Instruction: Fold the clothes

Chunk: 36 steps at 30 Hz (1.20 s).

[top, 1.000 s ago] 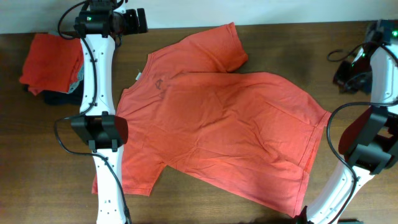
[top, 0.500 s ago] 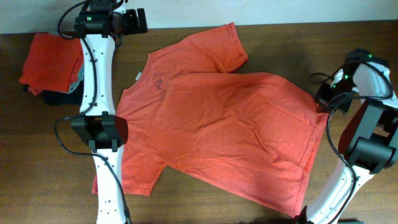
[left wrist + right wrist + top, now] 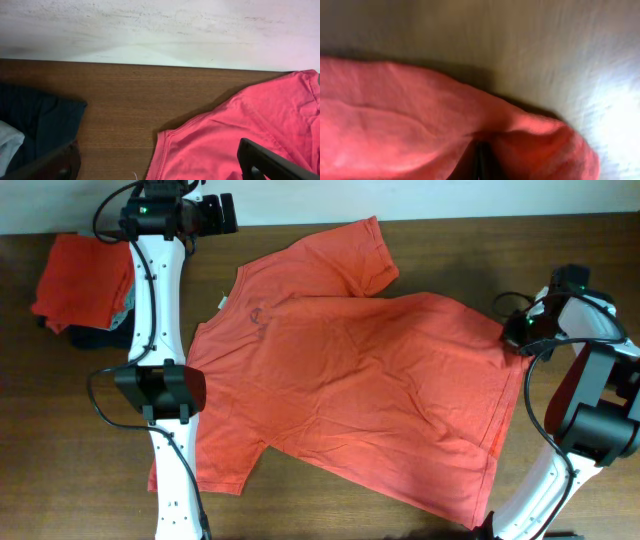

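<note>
The table (image 3: 420, 240) is dark wood with a fine, straight grain. Open wood shows along its far edge and at the near left.

Across the middle lies the shirt (image 3: 350, 380). It is soft orange-red cotton, spread flat and lightly creased. The collar is toward the left arm, one sleeve points to the far edge, and the hem is toward the right.

At the far left a folded shirt (image 3: 80, 270) of the same colour sits on a navy garment (image 3: 40, 125) and a grey garment (image 3: 7, 142). Only the left wrist view shows those two clearly, along with the white wall (image 3: 160, 25) behind the table.

The left gripper (image 3: 228, 213) hangs at the far edge near the collar, its fingers (image 3: 270, 160) spread wide and holding nothing. The right gripper (image 3: 515, 330) is at the shirt's hem corner. The blurred right wrist view shows its jaws pinched tight on a puckered fold of the cloth.
</note>
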Each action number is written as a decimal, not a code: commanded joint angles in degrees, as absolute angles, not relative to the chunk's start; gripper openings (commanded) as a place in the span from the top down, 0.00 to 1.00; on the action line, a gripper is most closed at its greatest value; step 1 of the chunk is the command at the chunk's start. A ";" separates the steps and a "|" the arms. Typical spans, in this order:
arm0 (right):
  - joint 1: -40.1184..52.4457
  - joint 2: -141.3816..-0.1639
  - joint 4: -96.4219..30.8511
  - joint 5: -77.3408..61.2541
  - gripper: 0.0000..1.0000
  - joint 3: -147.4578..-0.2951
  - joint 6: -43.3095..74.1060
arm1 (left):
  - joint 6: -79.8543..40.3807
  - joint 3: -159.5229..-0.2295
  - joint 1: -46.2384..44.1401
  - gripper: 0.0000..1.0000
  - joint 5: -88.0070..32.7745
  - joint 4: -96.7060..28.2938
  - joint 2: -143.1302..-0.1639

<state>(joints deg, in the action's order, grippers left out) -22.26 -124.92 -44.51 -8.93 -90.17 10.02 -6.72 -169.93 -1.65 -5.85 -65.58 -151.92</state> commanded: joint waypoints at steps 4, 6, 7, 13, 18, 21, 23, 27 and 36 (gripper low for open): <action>-21.82 -130.56 -38.02 -0.23 0.96 -88.03 9.45 | -6.83 -170.30 -1.69 0.01 -6.44 -65.63 -151.06; -21.85 -131.13 -35.86 0.73 0.96 -88.01 9.47 | -6.83 -170.30 -1.69 0.01 -6.44 -65.63 -151.06; -21.85 -131.35 -34.79 0.80 0.96 -88.03 9.45 | -6.83 -170.30 -1.69 0.01 -6.44 -65.63 -151.06; -22.39 -131.57 -27.90 0.99 0.96 -88.07 9.45 | -6.83 -170.30 -1.72 0.01 -6.44 -65.63 -151.06; -23.73 -131.57 -23.49 0.95 0.96 -88.14 9.41 | -6.83 -170.30 -1.69 0.01 -6.44 -65.63 -151.06; -24.53 -131.57 -22.98 0.86 0.96 -89.73 8.49 | -6.83 -170.30 -1.69 0.01 -6.44 -65.63 -151.06; -25.06 -131.57 -24.62 0.69 0.96 -92.51 6.87 | -6.83 -170.30 -1.69 0.01 -6.44 -65.63 -151.06; -25.54 -131.57 -31.64 0.73 0.96 -102.54 2.50 | -6.83 -170.30 -1.69 0.01 -6.44 -65.63 -151.06; -25.52 -131.55 -52.31 -1.19 0.41 -129.14 -0.43 | -6.83 -170.30 -1.69 0.01 -6.44 -65.63 -151.06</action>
